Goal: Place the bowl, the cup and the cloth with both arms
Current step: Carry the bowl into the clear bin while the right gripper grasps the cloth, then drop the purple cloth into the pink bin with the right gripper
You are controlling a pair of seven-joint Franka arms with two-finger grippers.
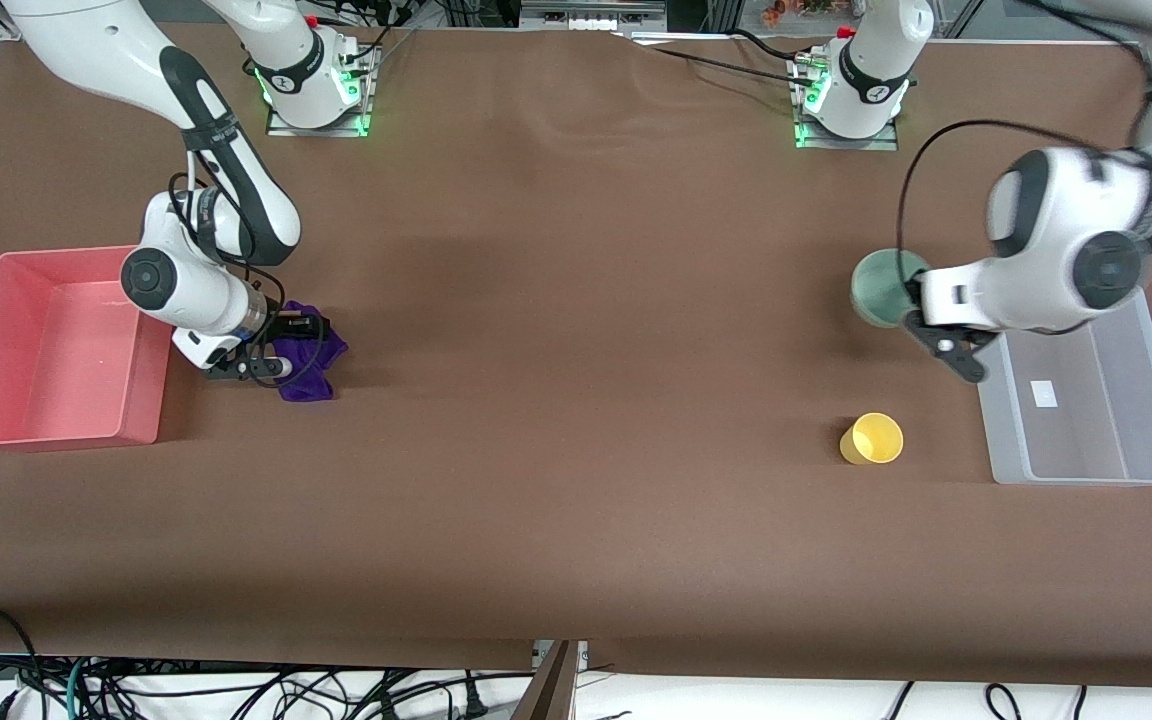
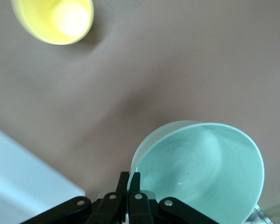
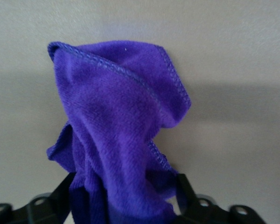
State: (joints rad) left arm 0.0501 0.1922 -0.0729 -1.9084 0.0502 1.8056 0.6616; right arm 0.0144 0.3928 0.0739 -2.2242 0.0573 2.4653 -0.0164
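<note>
My left gripper (image 1: 911, 300) is shut on the rim of the mint-green bowl (image 1: 879, 288) and holds it tilted above the table, beside the clear bin. In the left wrist view the two fingers (image 2: 135, 184) pinch the bowl's (image 2: 200, 172) rim. The yellow cup (image 1: 873, 439) stands upright on the table, nearer to the front camera than the bowl; it also shows in the left wrist view (image 2: 53, 19). My right gripper (image 1: 296, 345) is open, low over the purple cloth (image 1: 314, 352), with a finger on either side of the bunched cloth (image 3: 116, 126).
A pink bin (image 1: 56, 425) stands at the right arm's end of the table, close beside the cloth. A clear plastic bin (image 1: 1106, 430) stands at the left arm's end, beside the bowl and cup; its edge shows in the left wrist view (image 2: 18, 182).
</note>
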